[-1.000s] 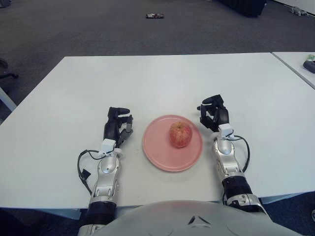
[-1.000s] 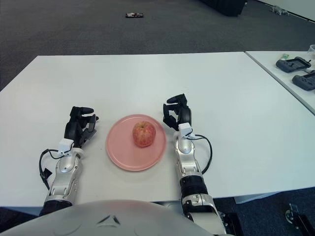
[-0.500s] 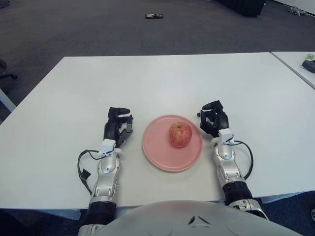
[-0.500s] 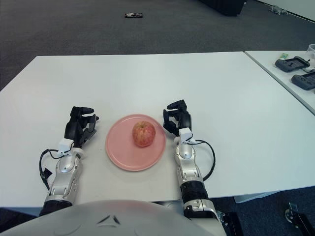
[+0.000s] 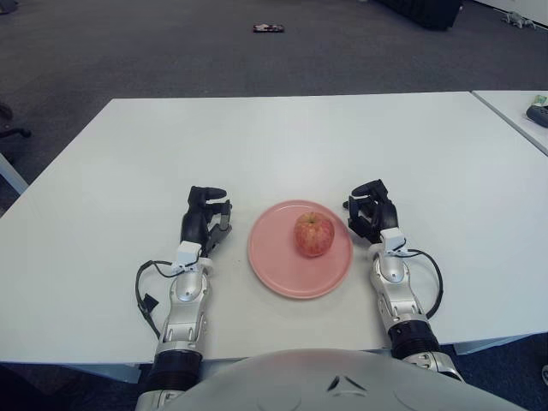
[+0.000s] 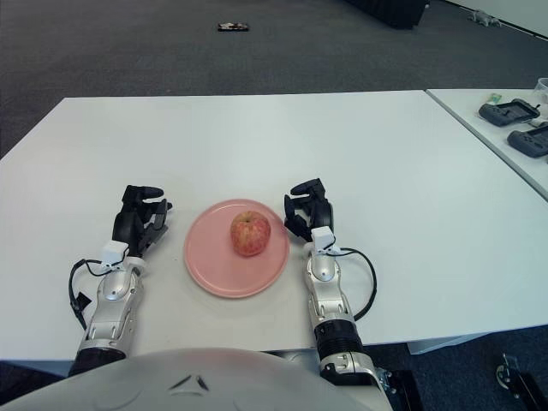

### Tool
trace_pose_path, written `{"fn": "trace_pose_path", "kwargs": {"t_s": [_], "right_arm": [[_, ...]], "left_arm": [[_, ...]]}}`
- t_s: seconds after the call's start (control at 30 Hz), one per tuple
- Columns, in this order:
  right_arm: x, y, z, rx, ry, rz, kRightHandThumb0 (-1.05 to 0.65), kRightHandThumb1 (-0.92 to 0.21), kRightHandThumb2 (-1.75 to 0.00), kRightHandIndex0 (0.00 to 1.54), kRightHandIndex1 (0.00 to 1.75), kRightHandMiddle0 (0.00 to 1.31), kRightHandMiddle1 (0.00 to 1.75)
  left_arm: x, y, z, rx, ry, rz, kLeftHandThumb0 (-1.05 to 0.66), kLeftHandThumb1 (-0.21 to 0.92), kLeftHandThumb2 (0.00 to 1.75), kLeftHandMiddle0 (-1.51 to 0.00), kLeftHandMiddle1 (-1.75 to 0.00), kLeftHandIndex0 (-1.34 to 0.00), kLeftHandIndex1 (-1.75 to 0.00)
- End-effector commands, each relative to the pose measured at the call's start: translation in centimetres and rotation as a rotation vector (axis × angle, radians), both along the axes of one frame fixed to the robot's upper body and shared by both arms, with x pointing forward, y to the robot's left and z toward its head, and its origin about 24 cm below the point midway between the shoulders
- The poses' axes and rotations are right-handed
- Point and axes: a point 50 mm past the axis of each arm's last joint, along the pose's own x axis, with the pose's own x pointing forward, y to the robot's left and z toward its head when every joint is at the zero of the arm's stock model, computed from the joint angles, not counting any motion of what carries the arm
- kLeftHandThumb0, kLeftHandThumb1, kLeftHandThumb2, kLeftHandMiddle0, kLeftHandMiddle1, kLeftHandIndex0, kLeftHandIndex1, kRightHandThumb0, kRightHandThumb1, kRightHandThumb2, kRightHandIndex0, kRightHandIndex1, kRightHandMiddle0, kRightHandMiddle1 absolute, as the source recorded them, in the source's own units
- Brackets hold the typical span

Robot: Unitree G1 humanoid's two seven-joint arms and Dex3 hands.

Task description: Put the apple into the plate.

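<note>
Right hand (image 5: 368, 210): fingers curled loosely, holding nothing, just beside the right rim of the plate (image 5: 272, 270). Left hand (image 5: 204, 218): fingers likewise bent and empty, near the plate's left rim. Apple (image 5: 314, 234): red with yellowish streaks, stem dimple upward, sitting upright in the plate, right of its centre. Plate: round, pink, shallow, lying flat on the white table (image 5: 291, 137) between the two hands, close to the near edge.
</note>
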Motion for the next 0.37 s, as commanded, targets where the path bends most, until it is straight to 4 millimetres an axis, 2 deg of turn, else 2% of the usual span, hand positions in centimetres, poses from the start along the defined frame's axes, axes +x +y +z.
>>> {"fn": "trace_pose_path", "kwargs": {"t_s": [0.0, 0.33], "right_arm": [[-0.45, -0.14, -0.81, 0.01, 0.046, -0.012, -0.36, -0.78, -0.72, 0.51, 1.24, 0.27, 1.75], [-0.73, -0.04, -0.72, 0.006, 0.037, -0.02, -0.36, -0.79, -0.71, 0.52, 1.25, 0.27, 1.75]], "left_arm": [[0.49, 0.13, 0.5, 0.016, -0.013, -0.001, -0.35, 0.92, 0.52, -0.36, -1.42, -0.2, -1.75], [0.6, 0.15, 0.54, 0.018, -0.018, -0.002, -0.35, 0.92, 0.52, -0.36, -1.44, -0.2, -1.75]]}}
